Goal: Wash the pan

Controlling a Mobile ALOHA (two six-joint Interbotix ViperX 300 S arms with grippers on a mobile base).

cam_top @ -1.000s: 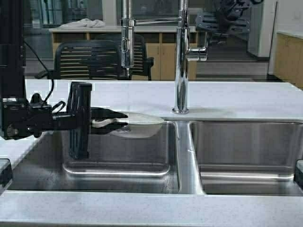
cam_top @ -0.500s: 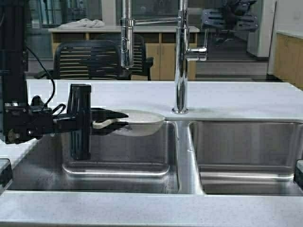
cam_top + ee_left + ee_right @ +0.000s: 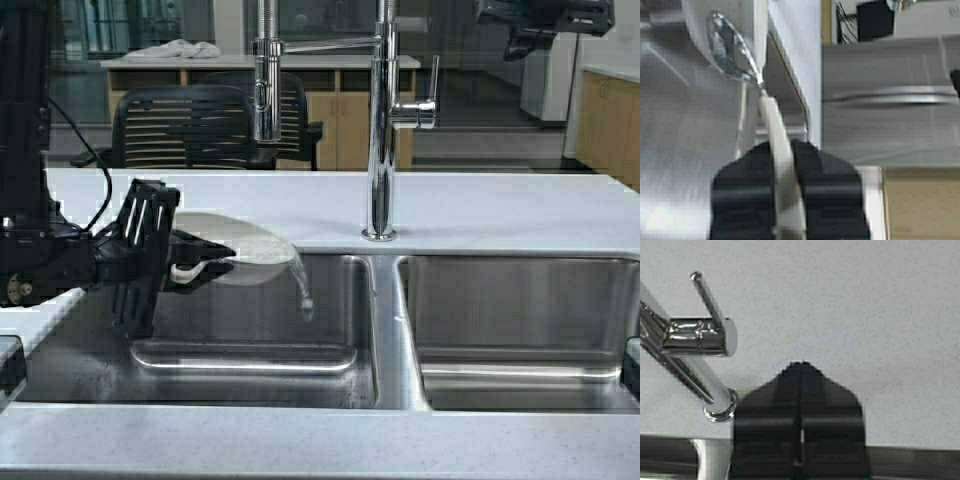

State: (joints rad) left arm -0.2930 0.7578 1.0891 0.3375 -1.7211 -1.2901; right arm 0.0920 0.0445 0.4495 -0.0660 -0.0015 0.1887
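Note:
The cream-white pan (image 3: 238, 243) hangs tilted over the back left of the left sink basin (image 3: 250, 335), and water (image 3: 301, 288) runs off its lower edge. My left gripper (image 3: 200, 265) is shut on the pan's white handle (image 3: 782, 165). The pan's body shows in the left wrist view (image 3: 722, 35). My right gripper (image 3: 545, 14) is raised at the top right, away from the faucet, shut and empty (image 3: 801, 366). It is above the counter, beside the faucet's lever (image 3: 707, 297).
The tall chrome faucet (image 3: 380, 130) stands behind the divider between the basins, its spray head (image 3: 266, 95) hanging over the left basin. The right basin (image 3: 520, 320) lies to the right. A white counter (image 3: 500, 210) runs behind, and a chair (image 3: 195, 125) stands beyond it.
My left gripper has drawn the pan to the left and tilted it, and water now spills out. My right gripper has moved up and to the right, away from the faucet lever.

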